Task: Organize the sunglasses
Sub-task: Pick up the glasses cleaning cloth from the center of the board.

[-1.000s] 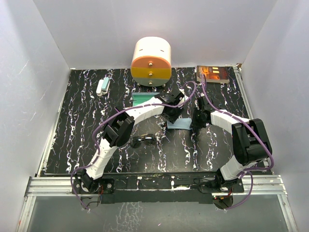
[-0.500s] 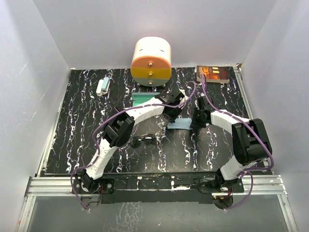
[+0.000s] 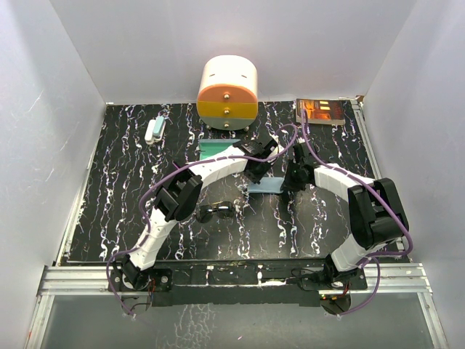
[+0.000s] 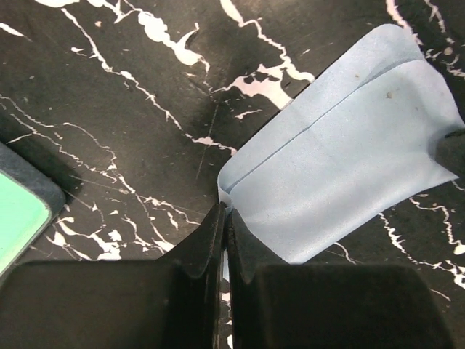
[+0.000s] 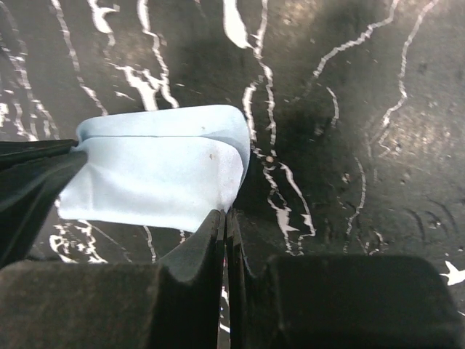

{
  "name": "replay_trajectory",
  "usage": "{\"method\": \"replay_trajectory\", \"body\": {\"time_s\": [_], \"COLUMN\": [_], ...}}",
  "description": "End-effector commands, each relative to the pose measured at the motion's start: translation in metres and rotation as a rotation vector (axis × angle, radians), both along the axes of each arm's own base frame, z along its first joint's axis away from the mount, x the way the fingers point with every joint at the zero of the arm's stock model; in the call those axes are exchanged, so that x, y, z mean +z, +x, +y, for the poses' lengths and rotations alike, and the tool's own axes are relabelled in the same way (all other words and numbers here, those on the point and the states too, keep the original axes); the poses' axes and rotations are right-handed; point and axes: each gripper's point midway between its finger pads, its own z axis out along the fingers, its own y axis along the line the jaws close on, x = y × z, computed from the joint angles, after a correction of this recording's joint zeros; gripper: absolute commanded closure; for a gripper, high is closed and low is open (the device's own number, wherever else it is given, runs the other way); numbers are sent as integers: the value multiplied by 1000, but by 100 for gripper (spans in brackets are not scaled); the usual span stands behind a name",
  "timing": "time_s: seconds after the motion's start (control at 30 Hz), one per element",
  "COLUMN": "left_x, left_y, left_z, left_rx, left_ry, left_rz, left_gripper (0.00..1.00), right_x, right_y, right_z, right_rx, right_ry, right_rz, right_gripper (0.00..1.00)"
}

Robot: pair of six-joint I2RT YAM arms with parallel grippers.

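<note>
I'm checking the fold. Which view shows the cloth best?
Left wrist: the cloth fills much of the frame, its crease plain. Right wrist shows one folded end. Top external shows only a small sliver.

Cloth (image 4: 341, 160): thin fabric, matt, smooth, softly creased. Worktop (image 4: 109, 94): black, white-veined marble pattern, smooth, faint sheen. Case (image 4: 18, 218) lining: matt, smooth. Left end effector (image 4: 224, 218): matt black plastic.

Top view: my left arm (image 3: 216, 166) covers part of the teal case (image 3: 211, 149). Sunglasses (image 3: 216, 211) too small to tell arm fold. Cloth (image 4: 341, 167) corners vanish between my left fingers (image 4: 200, 251) and right fingers (image 5: 196, 254).
</note>
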Motion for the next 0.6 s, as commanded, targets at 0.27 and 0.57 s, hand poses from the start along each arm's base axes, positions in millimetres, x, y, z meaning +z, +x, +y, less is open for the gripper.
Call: {"method": "replay_trajectory", "body": {"time_s": [0.27,0.57], "left_x": [47,76], "left_y": [18,28], "left_z": [17,16], "left_rx": [-4,-11], "left_ry": [29,-5], "left_rz": [-110,-183], "left_gripper": [100,100], "right_x": [36,45], "right_y": [39,48], "right_z": [28,39], "right_rx": [-4,4], "right_ry": [86,92], "right_rz": [-119,-141], "right_gripper": [92,92]}}
